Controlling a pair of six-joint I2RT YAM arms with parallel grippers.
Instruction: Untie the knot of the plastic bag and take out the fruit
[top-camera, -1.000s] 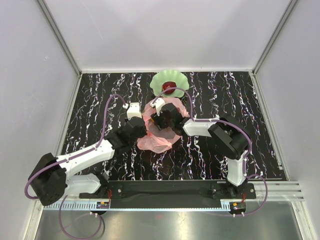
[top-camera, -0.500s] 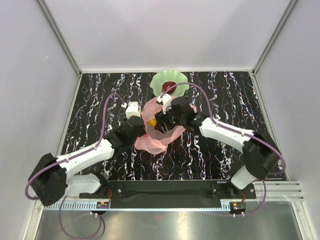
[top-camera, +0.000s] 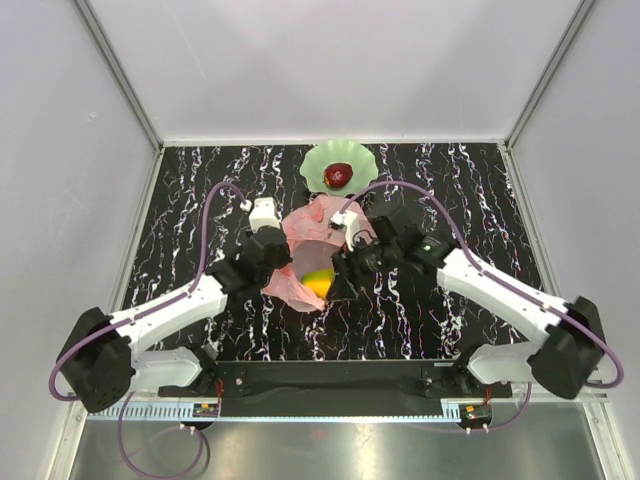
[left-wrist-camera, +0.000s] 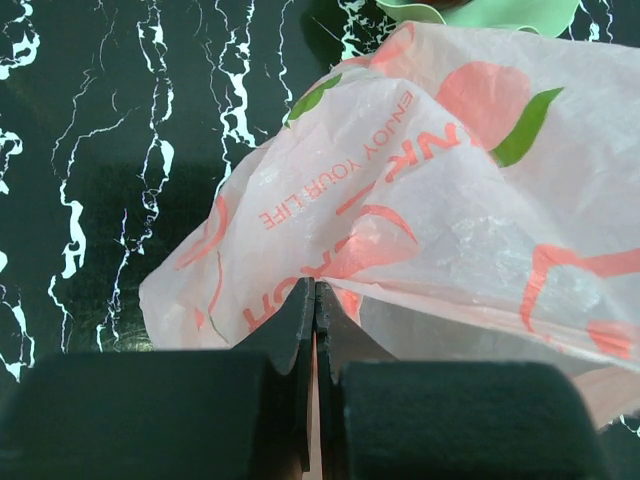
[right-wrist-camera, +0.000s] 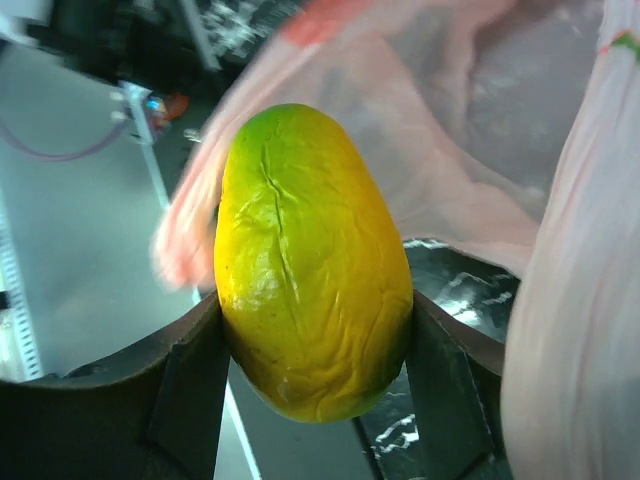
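The pink plastic bag (top-camera: 305, 235) lies open in the middle of the table, in front of the green dish (top-camera: 340, 160). A dark red fruit (top-camera: 338, 175) sits in the dish. My left gripper (top-camera: 278, 262) is shut on the bag's left edge; in the left wrist view the bag (left-wrist-camera: 420, 190) spreads out from my closed fingertips (left-wrist-camera: 316, 290). My right gripper (top-camera: 335, 275) is shut on the yellow-green mango (top-camera: 318, 281), at the bag's near opening. The mango (right-wrist-camera: 310, 265) fills the right wrist view between my fingers, with the bag (right-wrist-camera: 470, 150) behind it. Other fruit is hidden.
The black marbled table (top-camera: 450, 190) has white walls around it on three sides. A metal rail (top-camera: 340, 380) with the arm bases runs along the near edge. Purple cables loop over both arms.
My right arm has pulled back toward the near side and right, bringing the mango out of the bag's opening. My left gripper has stayed shut on the bag's edge.
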